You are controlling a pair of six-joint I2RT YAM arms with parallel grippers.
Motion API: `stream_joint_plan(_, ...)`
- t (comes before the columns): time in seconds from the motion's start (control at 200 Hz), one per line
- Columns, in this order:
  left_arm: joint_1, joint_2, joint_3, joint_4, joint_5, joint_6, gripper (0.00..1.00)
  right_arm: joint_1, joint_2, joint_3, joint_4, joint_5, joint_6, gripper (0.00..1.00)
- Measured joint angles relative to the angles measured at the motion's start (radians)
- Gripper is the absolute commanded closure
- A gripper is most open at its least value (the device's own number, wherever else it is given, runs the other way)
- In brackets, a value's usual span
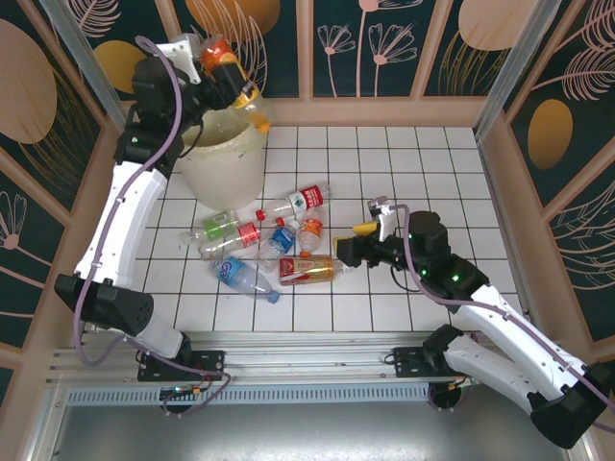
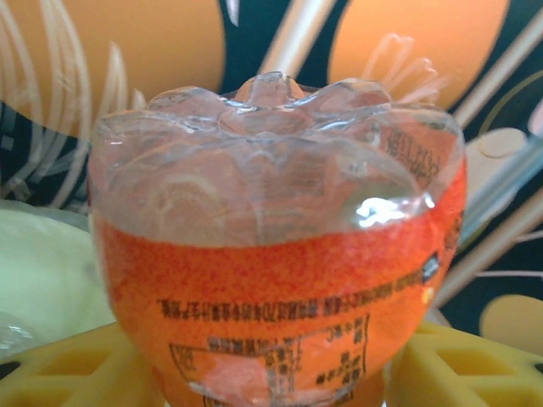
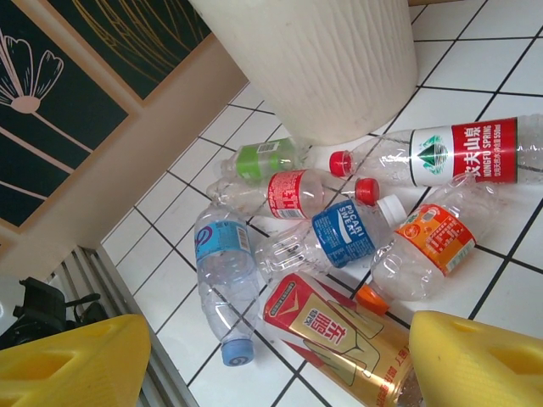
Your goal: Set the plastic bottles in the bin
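Left fingers [image 2: 59,373] grip the orange-label bottle [image 2: 280,280] around its body, base pointing outward, above the far rim of the bin [image 1: 223,163], so release should drop it in; right gripper [image 3: 280,339] is wide open, empty, well right of the bin.

This is a robotics lab test cell. Two white robot arms, left [image 1: 130,202] and right [image 1: 500,322], are bolted to an aluminium rail [image 1: 307,355] along the bottom of the overhead frame, with purple cables [image 1: 178,106] strung along them. The white tiled tabletop [image 1: 432,182] is boxed in by staged wall panels [image 1: 384,43] printed with dark botanical wallpaper in tan framing.
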Motion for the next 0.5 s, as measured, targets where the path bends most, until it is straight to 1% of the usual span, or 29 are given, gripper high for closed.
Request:
stream_joint_plan(0.265, 0.097, 0.081, 0.075, -0.032, -0.085, 0.069, 0.37, 0.0, 0.015, -0.006, 0.0, 0.005, 0.001, 0.19)
stream_joint_plan(0.5, 0.14, 0.212, 0.156, -0.079, -0.115, 0.119, 0.36, 0.0, 0.045, -0.006, 0.0, 0.023, 0.003, 0.2)
